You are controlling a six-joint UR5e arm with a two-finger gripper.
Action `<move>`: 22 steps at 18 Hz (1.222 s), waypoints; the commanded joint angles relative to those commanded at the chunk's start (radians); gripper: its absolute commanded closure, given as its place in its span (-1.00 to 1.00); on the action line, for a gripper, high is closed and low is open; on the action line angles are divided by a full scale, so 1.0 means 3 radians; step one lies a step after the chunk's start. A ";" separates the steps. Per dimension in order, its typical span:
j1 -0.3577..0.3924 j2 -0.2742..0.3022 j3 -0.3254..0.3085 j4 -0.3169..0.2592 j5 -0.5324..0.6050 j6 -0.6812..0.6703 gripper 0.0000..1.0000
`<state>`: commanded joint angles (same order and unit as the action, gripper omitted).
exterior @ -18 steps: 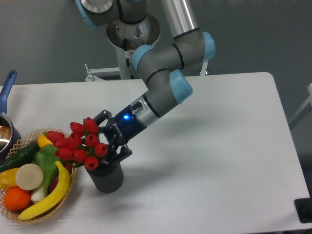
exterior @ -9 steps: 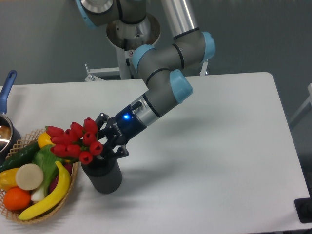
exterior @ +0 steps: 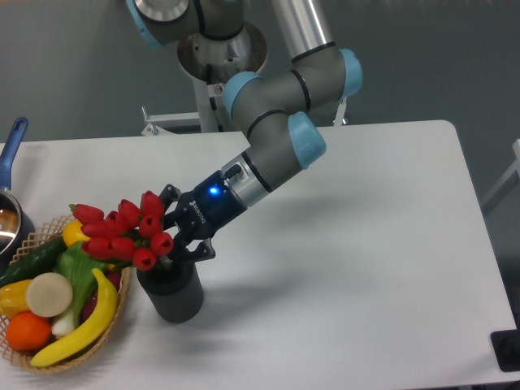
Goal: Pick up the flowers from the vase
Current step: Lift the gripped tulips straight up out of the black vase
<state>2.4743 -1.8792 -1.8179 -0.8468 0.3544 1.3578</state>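
The flowers [exterior: 122, 231] are a bunch of red tulip buds leaning left over the vase [exterior: 172, 294], a short dark grey cylinder near the table's front left. Their stems run down into the vase's mouth behind my fingers. My gripper [exterior: 175, 236] comes in from the upper right, just above the vase's rim, and its black fingers are shut around the stems right below the buds. The stem ends are hidden.
A wicker basket [exterior: 108, 325] with a banana, an orange, a cucumber and other produce sits touching the vase's left side. A pot with a blue handle [exterior: 10, 150] is at the left edge. The arm's base [exterior: 221, 57] stands behind the table.
The gripper has closed in on the stems and the bunch has shifted left and slightly up. The vase has moved a little left with it.
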 joint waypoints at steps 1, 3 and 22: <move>-0.0005 0.0041 0.0036 0.0000 0.0000 -0.0127 0.15; 0.0000 0.0077 0.0062 0.0000 -0.0005 -0.0195 0.15; -0.0026 0.0471 0.0670 0.0000 -0.0159 -0.1509 0.16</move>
<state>2.4666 -1.7380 -1.6169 -0.8468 0.3068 0.9051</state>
